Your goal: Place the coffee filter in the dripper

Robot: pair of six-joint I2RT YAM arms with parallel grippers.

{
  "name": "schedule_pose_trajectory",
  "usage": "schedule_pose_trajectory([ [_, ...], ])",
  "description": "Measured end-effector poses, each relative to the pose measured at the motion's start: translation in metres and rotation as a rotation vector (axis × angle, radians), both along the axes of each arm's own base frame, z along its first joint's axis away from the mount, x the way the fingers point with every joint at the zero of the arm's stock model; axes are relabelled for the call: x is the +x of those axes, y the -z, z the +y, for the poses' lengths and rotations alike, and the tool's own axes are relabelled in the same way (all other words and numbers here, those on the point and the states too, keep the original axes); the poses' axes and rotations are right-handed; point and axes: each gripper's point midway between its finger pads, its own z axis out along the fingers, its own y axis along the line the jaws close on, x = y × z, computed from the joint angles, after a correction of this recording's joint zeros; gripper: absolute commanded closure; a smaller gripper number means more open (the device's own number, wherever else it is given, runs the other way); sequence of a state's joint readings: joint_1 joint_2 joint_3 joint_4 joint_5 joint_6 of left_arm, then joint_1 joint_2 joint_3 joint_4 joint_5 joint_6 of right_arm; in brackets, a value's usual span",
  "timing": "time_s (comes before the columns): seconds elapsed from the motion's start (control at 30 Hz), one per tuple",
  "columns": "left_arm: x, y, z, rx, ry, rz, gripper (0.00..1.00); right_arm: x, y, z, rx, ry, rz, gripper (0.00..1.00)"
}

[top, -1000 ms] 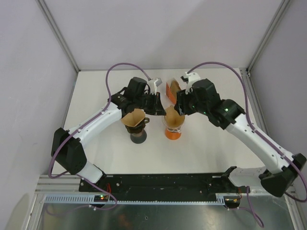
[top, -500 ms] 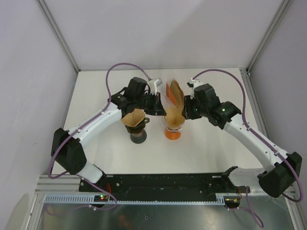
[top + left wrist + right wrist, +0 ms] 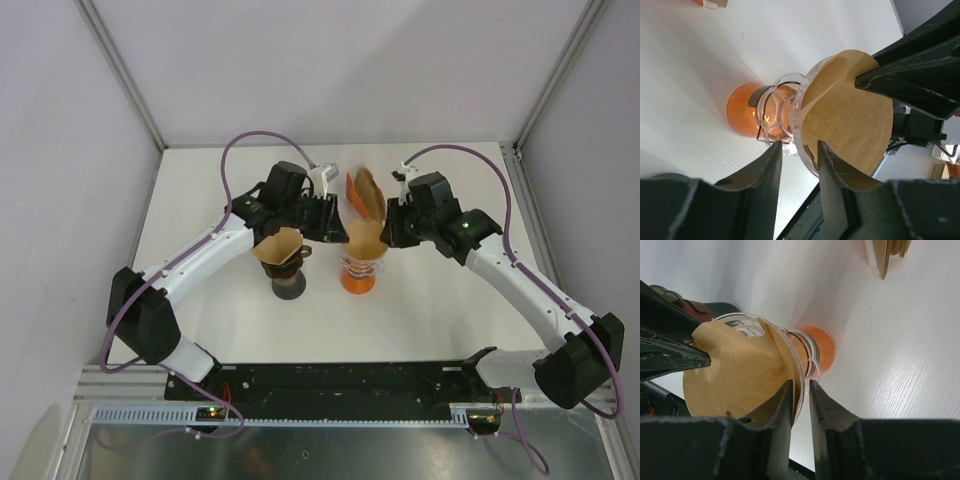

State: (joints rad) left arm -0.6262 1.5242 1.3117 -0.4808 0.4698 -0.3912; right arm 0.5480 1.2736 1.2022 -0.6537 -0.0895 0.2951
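Note:
A clear dripper on an orange base stands mid-table, with a brown paper coffee filter sitting in its cone. In the left wrist view my left gripper is open and straddles the dripper's clear rim, one finger outside and one against the filter. My right gripper is slightly open around the opposite rim, its inner finger pressed on the filter. From above, the left gripper and the right gripper flank the dripper.
A second, dark dripper with its own brown filter stands just left, under the left arm. An orange holder of spare filters stands behind the dripper, and shows in the right wrist view. Enclosure walls ring the table.
My right gripper has come down at the dripper's right rim. The dripper has shifted slightly left. The left arm has barely moved.

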Motion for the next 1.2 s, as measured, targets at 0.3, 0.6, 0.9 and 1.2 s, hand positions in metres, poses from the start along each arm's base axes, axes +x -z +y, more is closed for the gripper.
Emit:
schedule_pose_trajectory([
  [0.3,0.006,-0.008,0.0,0.002,-0.012,-0.035,0.49,0.002,-0.004,0.004,0.032,-0.019,-0.008,0.61],
  [0.6,0.01,-0.018,-0.002,-0.01,-0.008,-0.061,0.39,0.002,-0.009,0.011,0.06,-0.055,-0.025,0.49],
  [0.9,0.033,-0.05,0.011,0.026,-0.063,-0.234,0.03,0.011,-0.039,-0.001,0.044,-0.04,-0.116,0.01],
  [1.2,0.092,-0.134,0.114,0.125,-0.383,-0.564,0.0,0.035,-0.119,-0.059,0.056,0.119,-0.363,0.01],
])
